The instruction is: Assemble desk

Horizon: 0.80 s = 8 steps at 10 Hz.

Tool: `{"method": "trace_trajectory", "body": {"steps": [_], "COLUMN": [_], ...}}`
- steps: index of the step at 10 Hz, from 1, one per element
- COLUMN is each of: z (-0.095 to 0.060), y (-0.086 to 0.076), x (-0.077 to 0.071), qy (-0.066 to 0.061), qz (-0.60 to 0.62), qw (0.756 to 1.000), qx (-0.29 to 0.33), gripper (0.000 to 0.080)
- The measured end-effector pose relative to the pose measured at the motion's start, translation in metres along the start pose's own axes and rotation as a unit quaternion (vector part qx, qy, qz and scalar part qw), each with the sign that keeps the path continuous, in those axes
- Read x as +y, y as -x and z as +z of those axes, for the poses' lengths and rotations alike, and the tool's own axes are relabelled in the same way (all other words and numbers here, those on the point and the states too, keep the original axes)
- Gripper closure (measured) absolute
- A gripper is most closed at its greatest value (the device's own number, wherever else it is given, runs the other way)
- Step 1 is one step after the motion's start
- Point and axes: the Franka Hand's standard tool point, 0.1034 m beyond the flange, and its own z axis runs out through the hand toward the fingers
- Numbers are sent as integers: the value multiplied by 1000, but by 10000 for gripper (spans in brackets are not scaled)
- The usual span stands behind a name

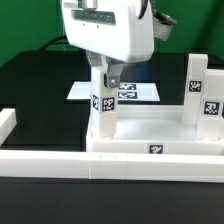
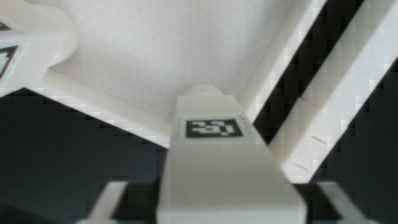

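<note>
The white tray-like tabletop [image 1: 150,126] lies near the border wall, sockets up. One tagged white leg [image 1: 103,108] stands upright in its corner at the exterior view's left. My gripper [image 1: 108,80] hangs straight over this leg, its fingers reaching down either side of the top. In the wrist view the leg [image 2: 214,140] runs between my fingers [image 2: 114,203], with a dark gap showing on each side, so the gripper [image 2: 221,206] is open around it without touching. Two more legs [image 1: 196,84] [image 1: 211,104] stand upright at the tabletop's right end.
The long white border wall [image 1: 45,163] runs along the front and turns back at the exterior view's left [image 1: 6,122]. The marker board [image 1: 130,91] lies flat on the black table behind the tabletop. In the wrist view the wall [image 2: 347,100] shows beside the tabletop [image 2: 160,60].
</note>
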Motion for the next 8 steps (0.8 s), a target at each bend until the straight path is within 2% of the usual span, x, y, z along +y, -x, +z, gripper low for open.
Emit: {"method": "trace_trajectory", "body": {"steps": [2,7,8], "z": [0,0,-1], "y": [-1,-2,-2], "x": [1,1,1], "qy": [1,1,6], "qz": [-51,-229,-270], "qw": [999,974,963], "qx": [0,0,-1], "gripper": [176,150,150]}}
